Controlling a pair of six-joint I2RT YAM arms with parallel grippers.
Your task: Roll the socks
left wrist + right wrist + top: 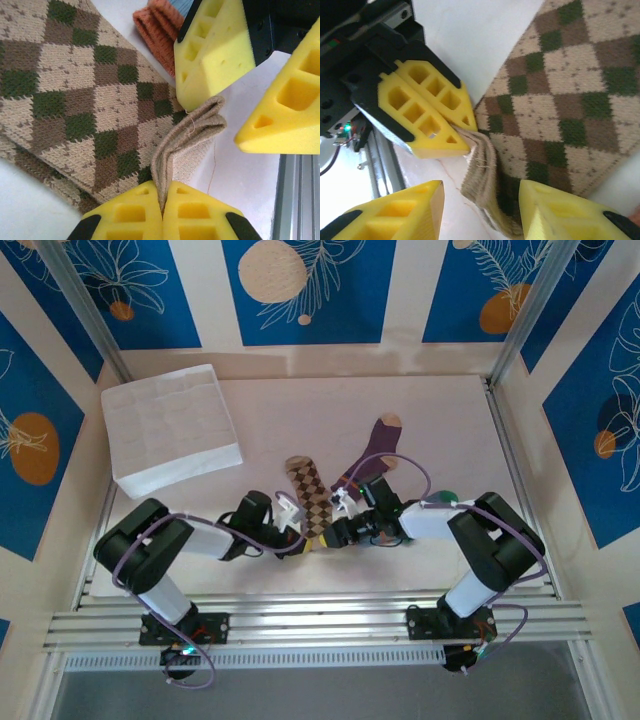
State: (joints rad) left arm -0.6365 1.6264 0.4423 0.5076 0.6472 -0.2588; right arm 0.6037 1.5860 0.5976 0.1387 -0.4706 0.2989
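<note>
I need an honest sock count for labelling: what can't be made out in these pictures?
Orange-cuffed sock: left wrist view, cut off at top edge, partly behind right gripper.
Purple sock: top view, lower end under right arm.
Diamond sock: left wrist view, tip hidden inside shut left gripper.

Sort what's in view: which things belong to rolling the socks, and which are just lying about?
Job: diamond-patterned sock, its tan end pinched by the left end effector; purple sock; sock with orange cuff.
Lying about: white fabric box.
</note>
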